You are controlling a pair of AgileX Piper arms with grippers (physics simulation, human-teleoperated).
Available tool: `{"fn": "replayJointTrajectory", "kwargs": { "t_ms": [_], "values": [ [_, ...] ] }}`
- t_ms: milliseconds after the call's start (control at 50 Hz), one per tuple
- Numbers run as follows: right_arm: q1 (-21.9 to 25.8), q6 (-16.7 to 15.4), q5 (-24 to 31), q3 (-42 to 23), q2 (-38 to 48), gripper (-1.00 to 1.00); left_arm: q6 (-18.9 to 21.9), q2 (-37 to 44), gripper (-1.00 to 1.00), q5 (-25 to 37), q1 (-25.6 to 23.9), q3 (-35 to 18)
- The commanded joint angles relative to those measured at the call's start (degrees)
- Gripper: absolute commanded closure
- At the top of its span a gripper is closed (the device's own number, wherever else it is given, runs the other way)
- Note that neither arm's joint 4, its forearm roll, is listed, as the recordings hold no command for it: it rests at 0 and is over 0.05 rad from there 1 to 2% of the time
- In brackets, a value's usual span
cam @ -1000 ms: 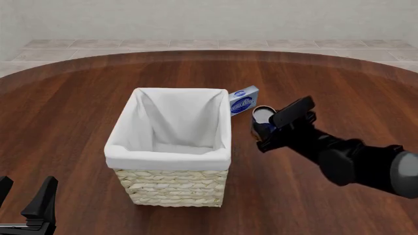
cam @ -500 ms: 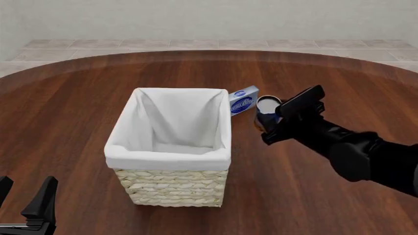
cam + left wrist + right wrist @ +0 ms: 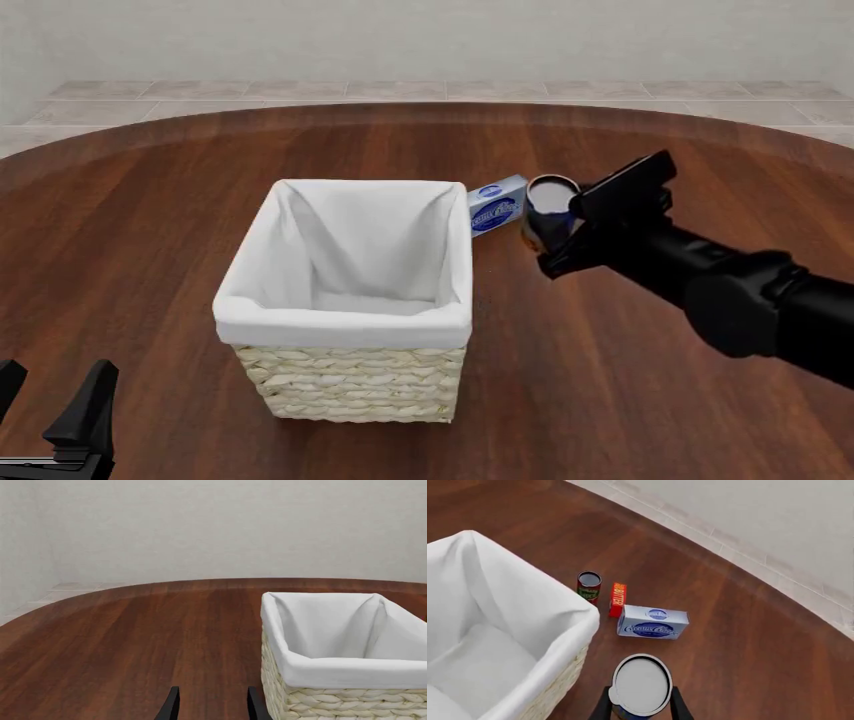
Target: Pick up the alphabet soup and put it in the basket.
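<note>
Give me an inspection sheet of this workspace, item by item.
Surface: round dark wood table, no spills seen.
Soup: gripped by the right gripper, lifted beside the basket, not yet over it.
Basket: upright at the table's middle, white lining, nothing inside.
Clutter: blue-and-white box, red box and a second, dark can, all on the table beyond the basket.
Left gripper: open, holding nothing, low at the near edge, apart from the basket.
Right gripper: shut on the soup.
Cables: nothing seen.
Surroundings: pale wall and tiled floor past the table.
</note>
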Motion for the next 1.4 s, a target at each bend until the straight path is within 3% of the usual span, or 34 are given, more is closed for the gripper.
{"fn": "replayJointTrajectory", "kwargs": {
  "t_ms": [20,1400],
  "values": [
    [0.21,0.40,1.46,-2.18,-1.10,1.00,0.00,0.00,-1.00,0.00,0.00,0.00],
    [7.42,-1.89,9.06,-14.47,-1.24,1.00,0.00,0.00,-1.00,0.00,0.00,0.00]
  ]
}}
